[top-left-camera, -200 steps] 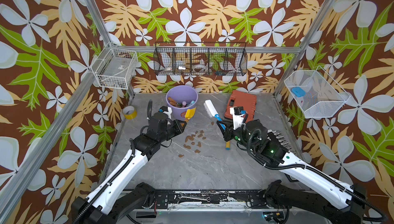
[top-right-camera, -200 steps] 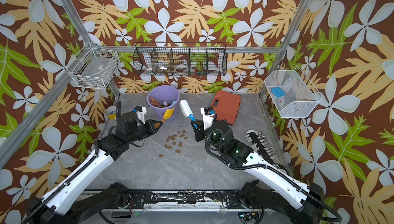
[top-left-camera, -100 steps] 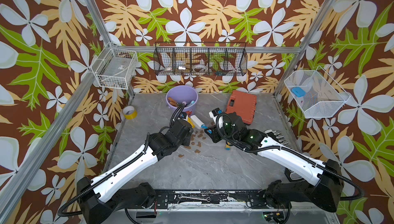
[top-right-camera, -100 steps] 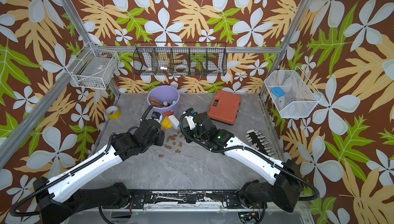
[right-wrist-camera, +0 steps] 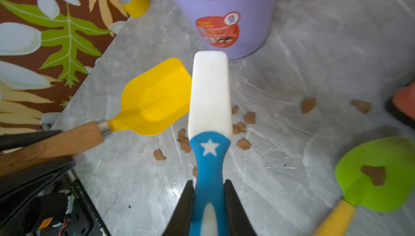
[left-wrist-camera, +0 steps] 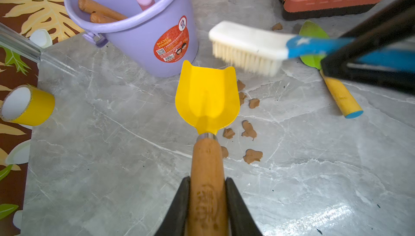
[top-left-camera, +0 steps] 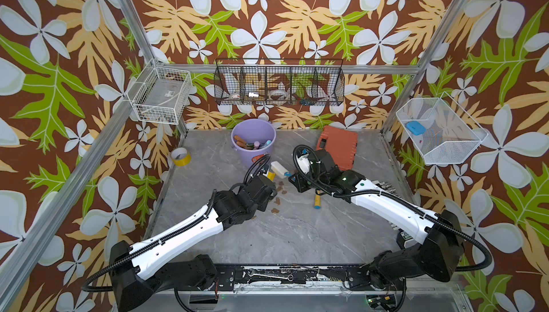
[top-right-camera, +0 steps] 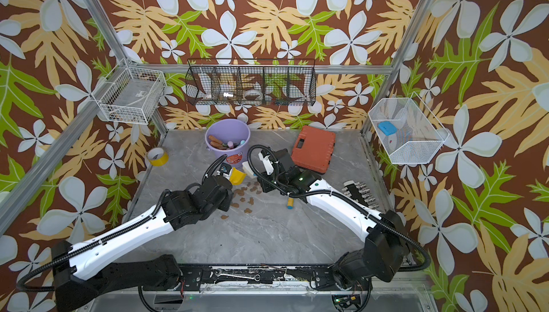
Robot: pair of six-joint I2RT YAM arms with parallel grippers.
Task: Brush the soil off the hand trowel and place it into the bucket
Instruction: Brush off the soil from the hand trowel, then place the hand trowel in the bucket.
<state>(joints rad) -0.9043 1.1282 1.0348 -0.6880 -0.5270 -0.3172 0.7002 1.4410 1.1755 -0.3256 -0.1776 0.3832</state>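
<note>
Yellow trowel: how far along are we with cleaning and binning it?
Done: the yellow trowel looks clean; soil lies on the table beneath. In hand: left pincer grips its wooden handle, right pincer holds the brush by its handle. Left: drop it into the bucket; the green trowel carries a clump.

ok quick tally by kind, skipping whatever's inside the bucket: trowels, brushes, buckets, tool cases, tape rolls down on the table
trowels: 2 (yellow trowel, green trowel)
brush: 1
bucket: 1
tool case: 1
tape roll: 1
total: 6
</note>
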